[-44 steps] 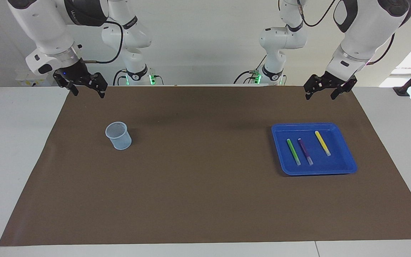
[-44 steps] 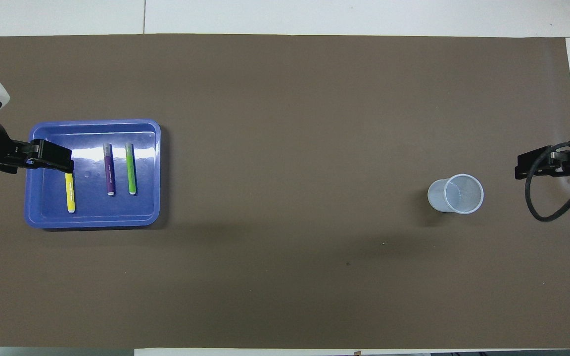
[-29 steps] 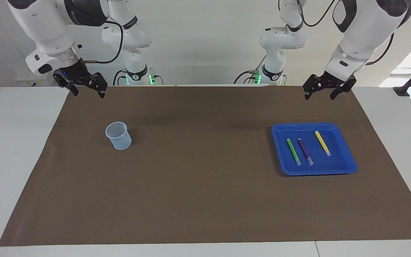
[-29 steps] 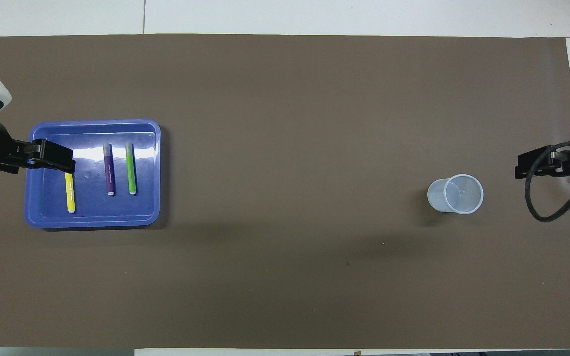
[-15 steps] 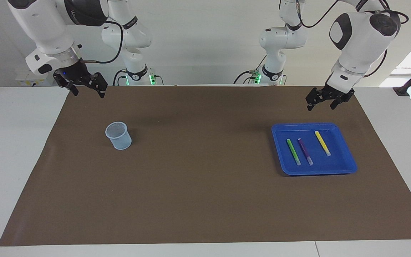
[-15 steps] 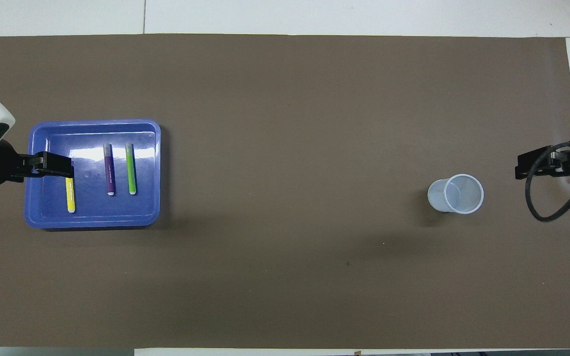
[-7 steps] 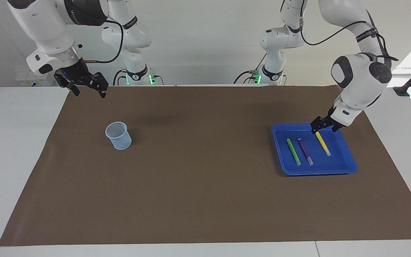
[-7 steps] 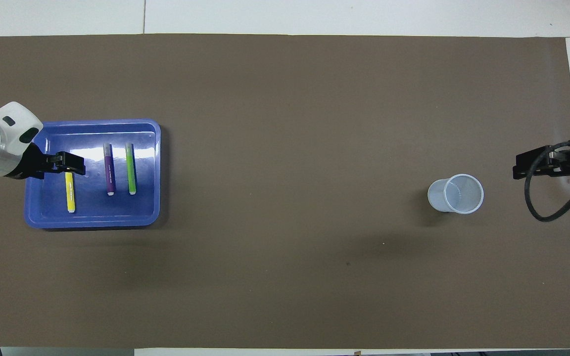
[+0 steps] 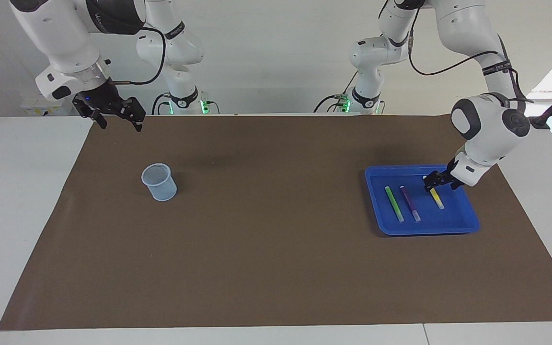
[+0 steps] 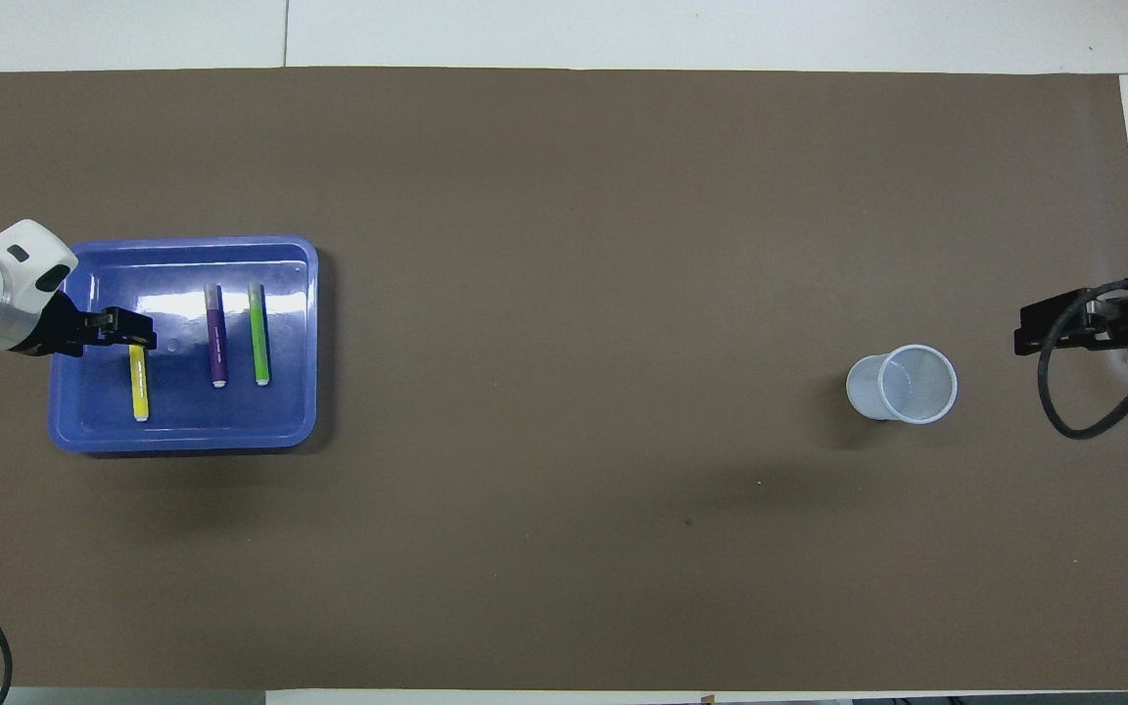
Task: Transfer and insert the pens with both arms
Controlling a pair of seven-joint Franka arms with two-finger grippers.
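Your left gripper [image 9: 433,183] sits low in the blue tray [image 9: 467,221], at the yellow pen's [image 9: 437,199] end farthest from the robots; its jaws are open. Green pen [image 9: 394,204] and purple pen [image 9: 410,203] lie alongside. Right gripper [image 9: 113,116] waits, jaws spread, near the cup [image 9: 160,182].

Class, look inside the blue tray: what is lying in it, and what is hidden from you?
In the blue tray lie the green pen, the purple pen and the yellow pen. The left gripper is down over the yellow pen's end farthest from the robots, covering it.
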